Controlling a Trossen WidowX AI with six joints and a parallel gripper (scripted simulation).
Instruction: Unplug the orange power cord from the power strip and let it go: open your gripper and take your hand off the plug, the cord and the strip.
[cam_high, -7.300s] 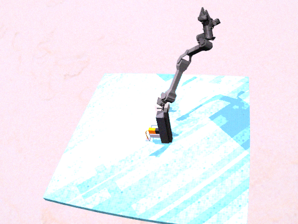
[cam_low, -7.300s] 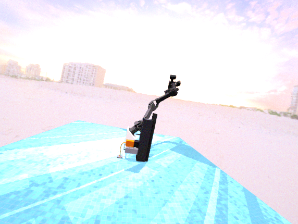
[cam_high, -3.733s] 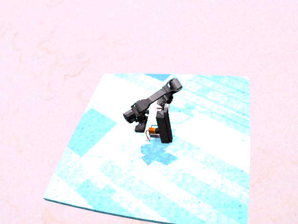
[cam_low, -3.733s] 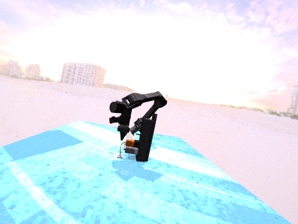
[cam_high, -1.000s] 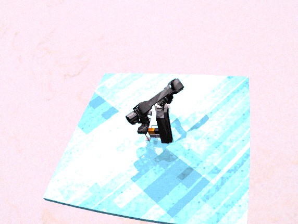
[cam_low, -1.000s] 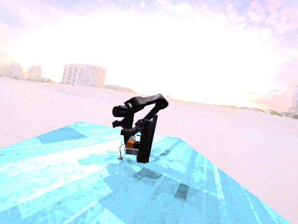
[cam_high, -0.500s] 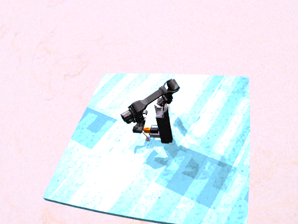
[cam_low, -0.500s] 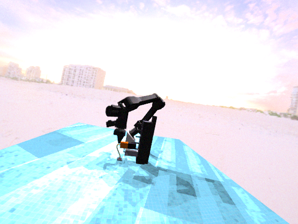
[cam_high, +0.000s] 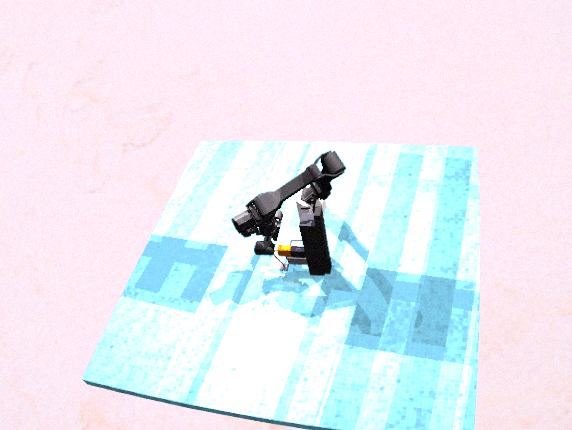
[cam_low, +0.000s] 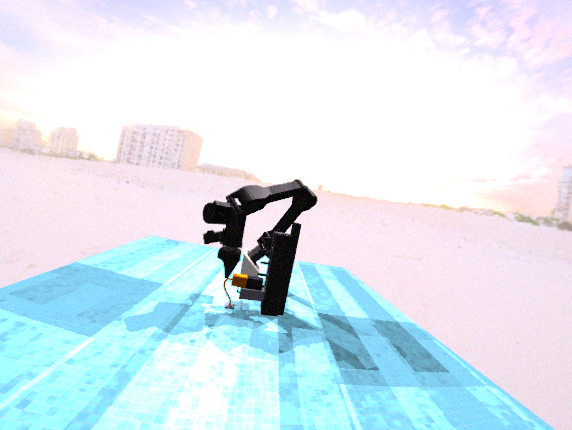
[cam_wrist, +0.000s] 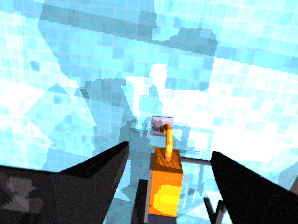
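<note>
A blue-and-white tiled table (cam_high: 410, 350) lies on pale sandy ground, with distant buildings (cam_low: 159, 147) at about 10 o'clock in the exterior view. Near the table's middle a black robot arm (cam_high: 295, 187) reaches over a tall black upright panel (cam_high: 315, 242) and bends down on the panel's 9 o'clock side, seen from above. A grey power strip (cam_low: 250, 294) sits low against that face of the panel.

The orange plug (cam_wrist: 166, 189) lies just beside the strip, with the arm's jaws directly above it. In the wrist view the two dark fingers stand wide apart, one at 8 o'clock and one at 4 o'clock of the plug, with a visible gap on each side. The jaws are well open and hold nothing.

A thin orange cord (cam_wrist: 169, 140) runs from the plug's far end toward 12 o'clock and ends at a small pale block (cam_wrist: 162, 123) on the table. Whether the plug's prongs are out of the strip cannot be told.
</note>
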